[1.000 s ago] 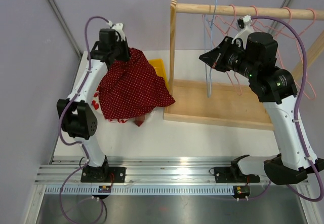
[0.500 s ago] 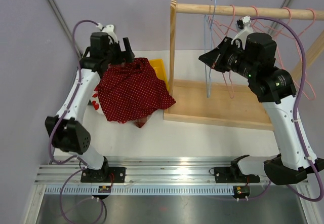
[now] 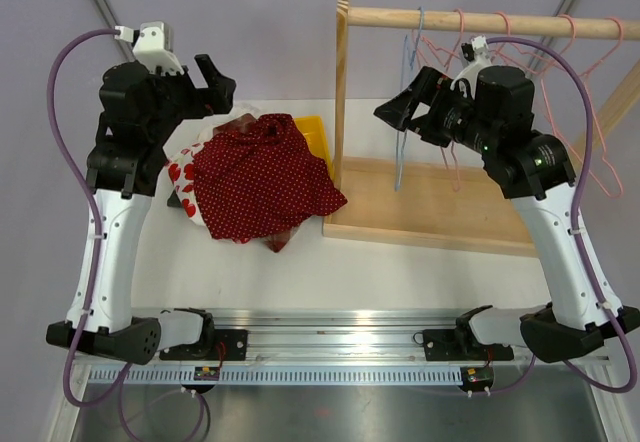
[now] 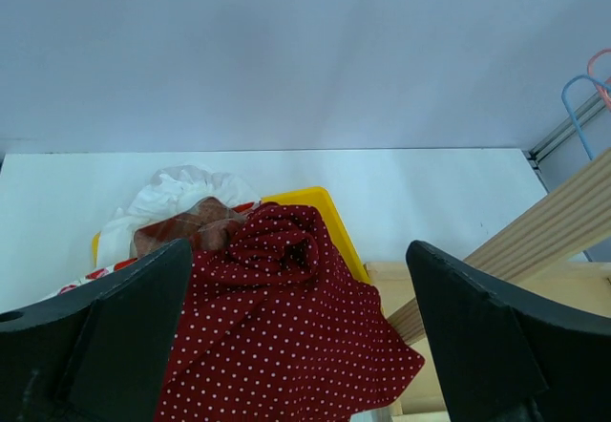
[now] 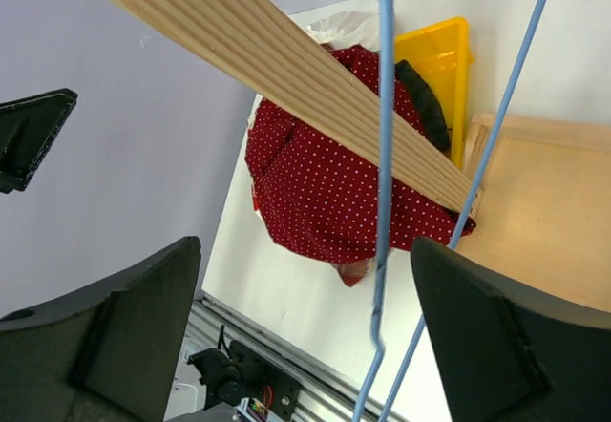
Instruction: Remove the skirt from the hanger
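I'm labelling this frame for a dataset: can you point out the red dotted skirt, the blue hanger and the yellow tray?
red dotted skirt [image 3: 262, 177], top view, middle of the spread fabric.
blue hanger [image 5: 385, 155], right wrist view, on its straight wire side.
yellow tray [image 3: 315, 134], top view, its uncovered right edge.

right tool [image 5: 305, 331] spread wide, blue hanger [image 5: 386, 136] between its jaws, red dotted skirt [image 5: 325, 193] heaped over yellow bin [image 5: 434, 59]

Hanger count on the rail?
5 by hooks: one blue hanger at the left end of the rail, four pink hangers to its right. The right arm covers some; more may be hidden.
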Available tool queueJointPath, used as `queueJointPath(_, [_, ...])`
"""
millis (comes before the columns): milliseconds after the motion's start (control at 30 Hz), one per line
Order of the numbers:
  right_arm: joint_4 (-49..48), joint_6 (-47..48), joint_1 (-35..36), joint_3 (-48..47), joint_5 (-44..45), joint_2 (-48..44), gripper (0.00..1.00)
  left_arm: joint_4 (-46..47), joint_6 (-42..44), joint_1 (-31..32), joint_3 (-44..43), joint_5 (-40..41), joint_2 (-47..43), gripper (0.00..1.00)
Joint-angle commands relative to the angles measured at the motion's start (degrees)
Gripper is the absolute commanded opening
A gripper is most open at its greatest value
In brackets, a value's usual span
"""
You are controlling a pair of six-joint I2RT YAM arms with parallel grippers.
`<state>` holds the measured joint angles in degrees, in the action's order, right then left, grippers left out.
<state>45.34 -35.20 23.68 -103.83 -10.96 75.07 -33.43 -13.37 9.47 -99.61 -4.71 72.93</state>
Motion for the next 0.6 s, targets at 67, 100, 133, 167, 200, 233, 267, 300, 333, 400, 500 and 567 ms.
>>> queueJointPath(67, [0.3,0.6,0.0,-1.9,1.6,-3.7,1.00,-2.4,1.3,-0.1,-0.1,-0.5,-4.3,0.99])
queueJointPath(100, [1.0,1.4,0.1,-2.4,1.9,-4.1,0.99,-2.6,1.6,0.1,0.1,-0.6,-5.0,0.99])
queueJointPath(133, [1.2,2.0,0.0,-2.6,2.2,-4.9,1.00,-2.7,1.9,0.1,0.4,-0.7,-6.7,0.99])
queueJointPath(167, [1.4,2.9,0.0,-2.5,3.5,-6.9,0.99,-2.8,2.6,0.1,0.8,-0.6,-7.7,0.99])
queueJointPath(200, [2.1,3.3,0.1,-2.5,4.4,-8.2,0.99,-3.0,2.9,0.1,1.7,-0.3,-8.5,0.99])
queueJointPath(233, [2.4,3.6,0.1,-2.4,5.8,-10.7,1.00,-3.8,3.2,0.1,2.2,-0.1,-10.8,0.99])
queueJointPath(267, [2.6,4.7,0.1,-2.1,7.8,-12.3,0.99,-4.1,3.5,0.1,3.1,0.1,-11.8,0.99])
queueJointPath(300, [2.2,5.2,0.1,-0.3,8.6,-14.1,0.99,-4.4,3.5,0.1,5.5,-0.1,-13.4,0.99])
queueJointPath(333, [1.9,5.8,0.1,1.0,9.6,-18.2,0.99,-4.7,3.5,0.1,7.0,-0.6,-14.9,0.99])
queueJointPath(400, [-0.4,6.5,0.0,6.6,12.9,-23.3,0.99,-4.8,3.1,0.1,13.1,-1.8,-20.5,0.99])
queueJointPath(500, [-5.8,6.3,0.1,17.7,15.2,-35.9,0.99,-4.5,0.5,0.1,21.2,-2.7,-30.4,0.99])
queueJointPath(567, [-8.9,5.9,0.1,27.3,16.8,-46.6,0.99,-3.1,-1.8,0.1,30.4,-3.4,-36.2,0.99])
